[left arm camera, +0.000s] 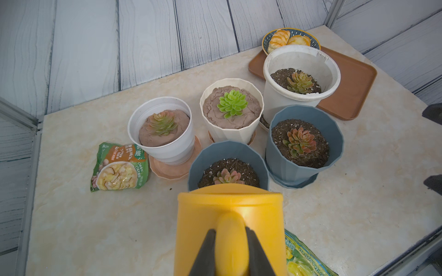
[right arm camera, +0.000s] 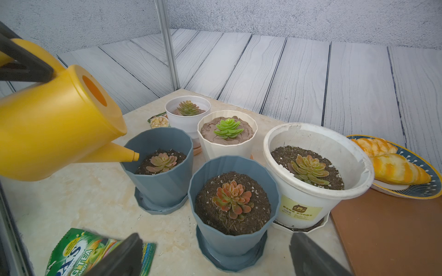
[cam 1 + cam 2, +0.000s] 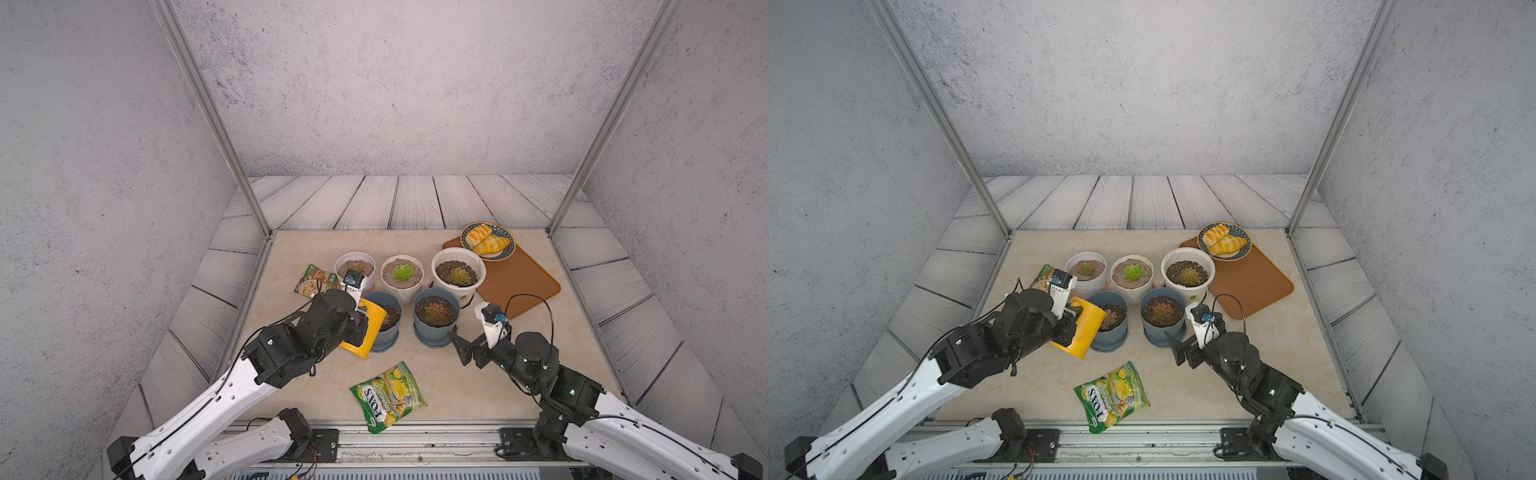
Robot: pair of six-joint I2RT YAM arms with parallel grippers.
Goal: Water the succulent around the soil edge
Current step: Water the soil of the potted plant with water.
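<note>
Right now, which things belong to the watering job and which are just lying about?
In use: left end effector, watering can, blue pot under its spout.
Lying about: other blue pot, three white pots, two snack bags, tray, bread plate.

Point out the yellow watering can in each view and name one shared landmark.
In a top view: watering can left of centre, tipped over a blue pot.
In a top view: same spot.
Left wrist: close foreground, before that pot.
Right wrist: large and close, spout over that pot's rim.
Landmark: bright green succulent.
</note>
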